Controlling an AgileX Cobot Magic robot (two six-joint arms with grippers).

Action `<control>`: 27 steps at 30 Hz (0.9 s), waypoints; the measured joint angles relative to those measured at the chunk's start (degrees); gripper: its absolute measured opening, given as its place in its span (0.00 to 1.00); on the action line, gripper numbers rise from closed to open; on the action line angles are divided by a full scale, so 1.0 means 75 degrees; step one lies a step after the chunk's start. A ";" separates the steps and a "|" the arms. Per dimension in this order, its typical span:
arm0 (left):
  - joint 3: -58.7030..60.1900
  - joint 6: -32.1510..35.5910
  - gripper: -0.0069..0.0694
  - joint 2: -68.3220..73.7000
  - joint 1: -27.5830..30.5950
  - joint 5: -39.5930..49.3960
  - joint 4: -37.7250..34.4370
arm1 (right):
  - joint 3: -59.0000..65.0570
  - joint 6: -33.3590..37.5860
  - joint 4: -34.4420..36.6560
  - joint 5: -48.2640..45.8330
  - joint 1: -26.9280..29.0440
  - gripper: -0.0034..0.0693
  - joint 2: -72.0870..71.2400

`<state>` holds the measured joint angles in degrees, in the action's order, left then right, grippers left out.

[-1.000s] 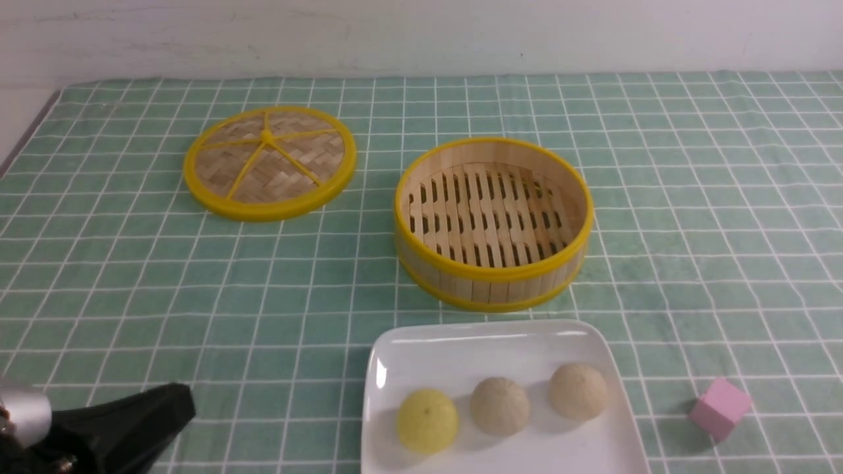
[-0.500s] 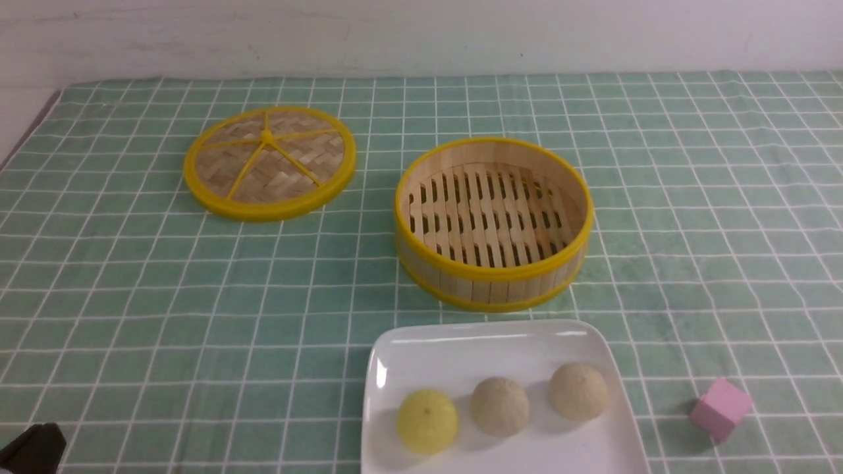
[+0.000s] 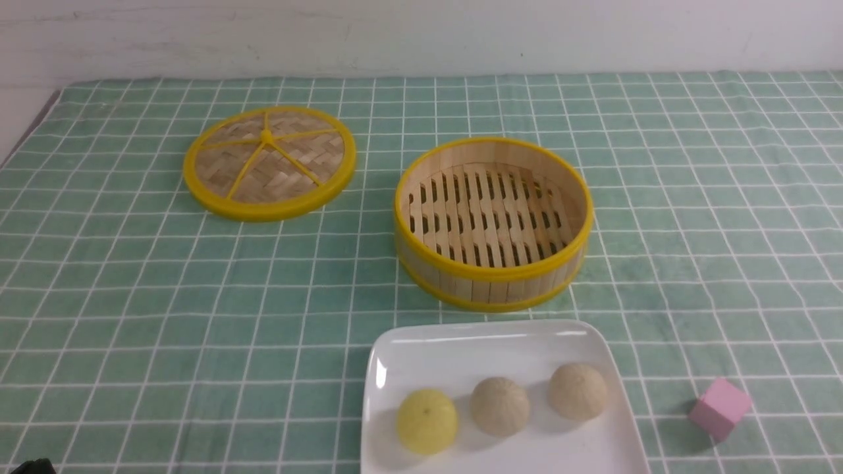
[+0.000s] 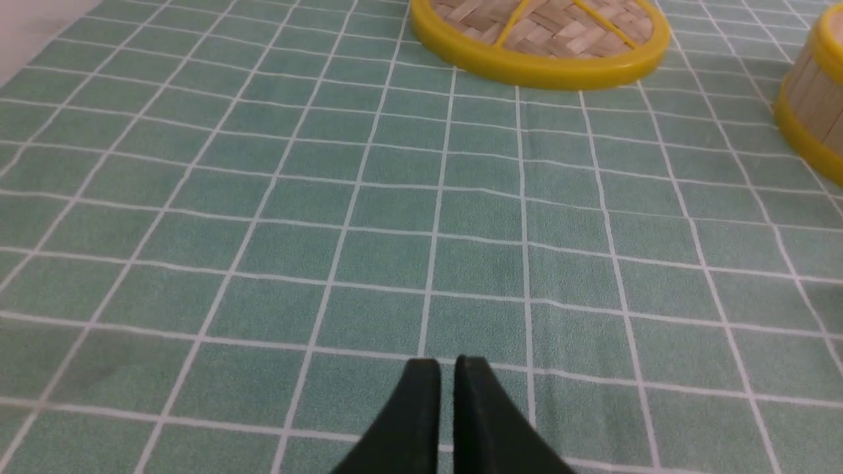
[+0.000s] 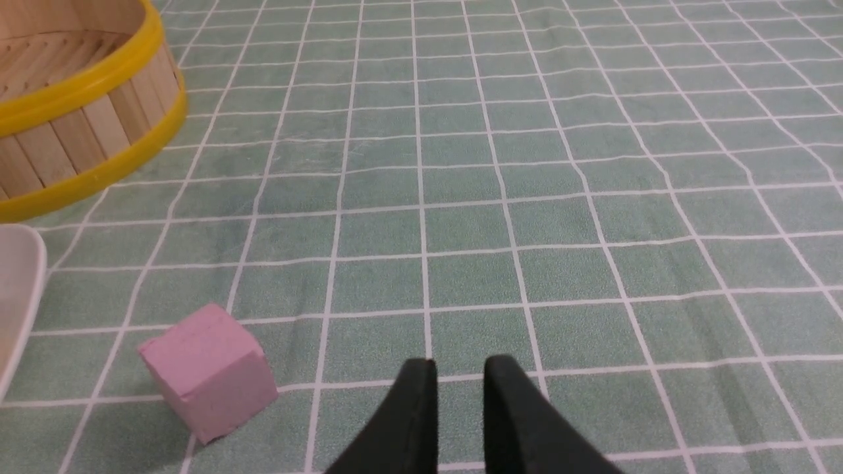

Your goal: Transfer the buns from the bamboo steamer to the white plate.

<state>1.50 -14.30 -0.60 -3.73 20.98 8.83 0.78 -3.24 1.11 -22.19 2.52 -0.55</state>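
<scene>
Left gripper [image 4: 447,363] gone from front view.

no readable text from my end, no labels, brands, numbers or signs in any of my views, nothing printed on the bamboo steamer [image 3: 494,224], white plate [image 3: 461,349], pink cube [image 3: 720,408], only plain white grid lines on green cloth [image 3: 132,276]

A green cloth [image 3: 197,296] with a white grid covers the bench, lit evenly. Behind it stands a plain white wall [image 3: 421,33], faintly scuffed.
</scene>
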 joint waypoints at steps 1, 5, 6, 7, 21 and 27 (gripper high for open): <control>0.0000 0.0000 0.18 0.0000 0.0000 0.0000 0.0000 | 0.0000 0.0000 0.0000 0.0002 0.0000 0.23 0.0000; 0.0000 0.0000 0.18 0.0000 0.0000 0.0008 0.0022 | 0.0000 0.0000 0.0000 0.0002 0.0000 0.24 0.0000; 0.0000 0.0000 0.18 0.0000 0.0000 0.0008 0.0022 | 0.0000 0.0000 0.0000 0.0002 0.0000 0.24 0.0000; 0.0000 0.0000 0.18 0.0000 0.0000 0.0008 0.0022 | 0.0000 0.0000 0.0000 0.0002 0.0000 0.24 0.0000; 0.0000 0.0000 0.20 0.0000 0.0000 0.0014 0.0022 | 0.0000 0.0000 0.0000 0.0002 0.0000 0.26 0.0000; 0.0000 0.0000 0.21 0.0000 0.0000 0.0014 0.0024 | 0.0000 0.0000 0.0000 0.0002 0.0000 0.27 0.0000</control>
<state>1.50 -14.30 -0.60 -3.73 21.09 9.01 0.78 -3.24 1.11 -22.18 2.52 -0.55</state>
